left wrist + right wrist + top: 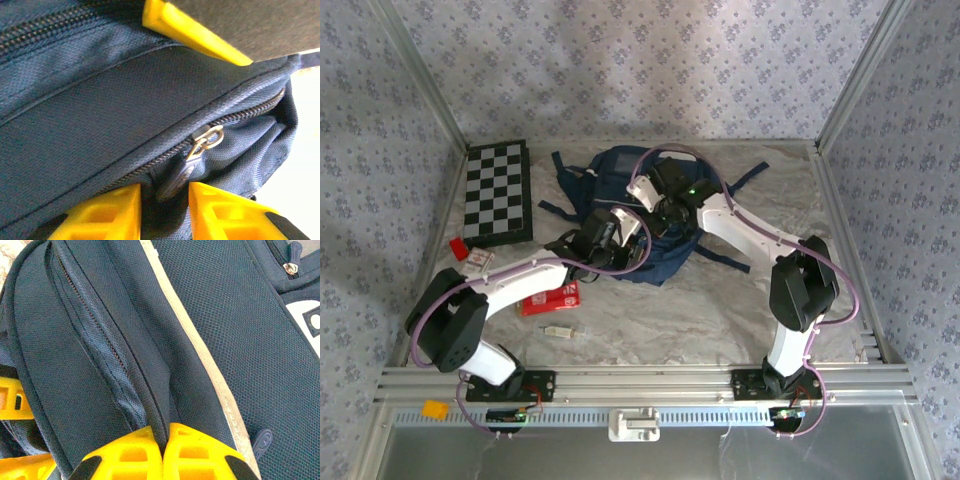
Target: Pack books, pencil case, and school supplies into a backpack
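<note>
The backpack [623, 166] was laid flat at the middle back of the table [720, 310], its long axis running roughly from the far edge toward the arms. What it contained could not be told. The left gripper [165, 192] was held narrowly open with the zipper pull [192, 160] between its fingers; contact could not be told. The right gripper [163, 440] was pinched closed on a fold of the backpack. The pencil case [550, 298] and the pale stick [558, 330] were left lying crosswise on the table, outside the backpack.

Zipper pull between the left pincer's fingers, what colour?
Zipper pull: dark navy tab on a silver ring; left wrist view shows it best.
</note>
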Robot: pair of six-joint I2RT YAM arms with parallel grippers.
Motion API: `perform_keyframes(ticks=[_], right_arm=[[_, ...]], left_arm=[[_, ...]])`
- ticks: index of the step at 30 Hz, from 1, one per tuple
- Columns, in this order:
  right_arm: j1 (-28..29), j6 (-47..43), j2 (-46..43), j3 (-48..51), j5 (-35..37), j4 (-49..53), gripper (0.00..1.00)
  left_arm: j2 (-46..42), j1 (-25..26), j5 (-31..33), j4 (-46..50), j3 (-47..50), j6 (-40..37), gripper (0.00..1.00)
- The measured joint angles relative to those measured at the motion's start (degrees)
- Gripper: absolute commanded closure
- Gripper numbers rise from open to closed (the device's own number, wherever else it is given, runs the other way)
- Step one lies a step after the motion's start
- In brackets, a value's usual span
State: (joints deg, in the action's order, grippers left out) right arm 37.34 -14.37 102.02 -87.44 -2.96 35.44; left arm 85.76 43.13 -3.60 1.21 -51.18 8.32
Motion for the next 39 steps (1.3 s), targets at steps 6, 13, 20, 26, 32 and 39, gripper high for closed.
perform_keyframes(ticks=[6, 13, 20, 26, 32, 39], right_arm=[[-1.3, 0.0, 0.0, -0.2, -1.7, 0.2, 1.00], [-1.6, 0.2, -0.3, -0.2, -3.1, -0.4, 1.00], [-2.0, 0.4, -0.5, -0.2, -5.3, -1.3, 1.00], [-2.2, 0.4, -0.5, -0.3, -5.7, -1.3, 1.00], [-2.6, -0.2, -1.1, -0.3, -6.0, -0.1, 1.00], [-2.8, -0.5, -1.6, -0.3, -5.9, 0.4, 1.00]], left_arm=[[1.7, -0.5, -0.7, 0.3, -2.3, -1.7, 1.00], [-0.3, -2.6, -4.3, -0.2, -0.7, -2.5, 1.00], [-5.4, -6.1, -7.3, -0.1, 2.6, -2.5, 1.00], [-5.9, -8.8, -7.6, 0.3, 4.2, -2.5, 1.00], [-6.0, -11.0, -5.4, -1.3, 6.2, -1.6, 1.00], [-5.9, -12.5, -7.9, -2.6, 6.4, -0.4, 0.96]])
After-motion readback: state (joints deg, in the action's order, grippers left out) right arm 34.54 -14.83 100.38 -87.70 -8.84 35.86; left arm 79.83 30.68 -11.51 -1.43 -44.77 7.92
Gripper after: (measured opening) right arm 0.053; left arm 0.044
